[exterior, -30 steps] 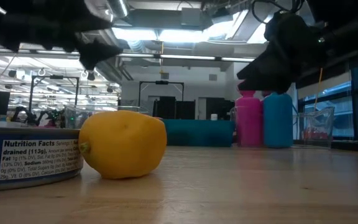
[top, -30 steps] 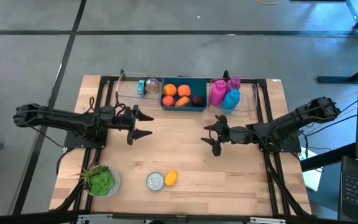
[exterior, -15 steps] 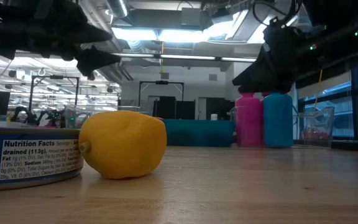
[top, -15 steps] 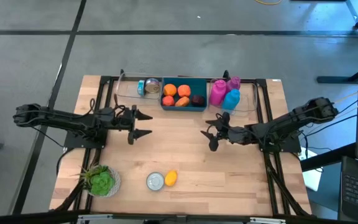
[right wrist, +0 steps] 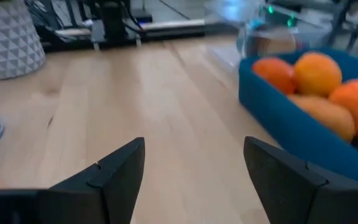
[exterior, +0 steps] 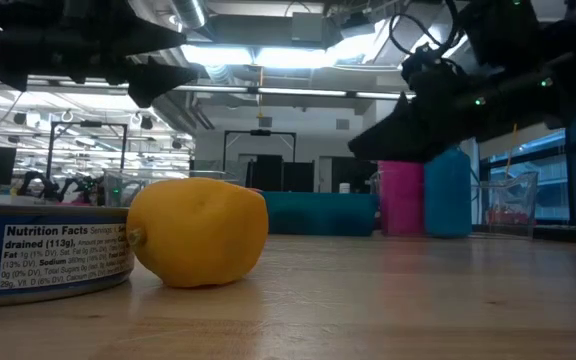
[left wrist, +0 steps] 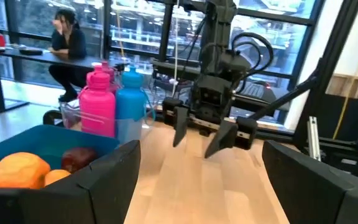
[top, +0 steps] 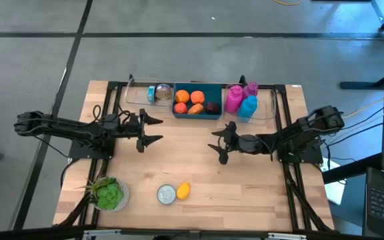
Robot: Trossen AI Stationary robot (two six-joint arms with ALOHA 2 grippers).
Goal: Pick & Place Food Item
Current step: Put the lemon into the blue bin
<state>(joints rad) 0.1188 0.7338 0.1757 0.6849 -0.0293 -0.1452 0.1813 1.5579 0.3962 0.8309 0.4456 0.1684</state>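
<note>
1. Now right gripper (top: 220, 142) has slid further toward surface centre, jaws apart, empty.
2. Left gripper (top: 153, 130) unchanged, jaws apart, empty.
3. Lemon (top: 183, 191) untouched beside can (top: 167, 194), front edge; approach only beginning.

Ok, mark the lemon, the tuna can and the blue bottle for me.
lemon (exterior: 198, 232), low view, middle of its yellow skin.
tuna can (exterior: 48, 258), low view, on its printed label.
blue bottle (top: 248, 107), high view, on its body.
</note>
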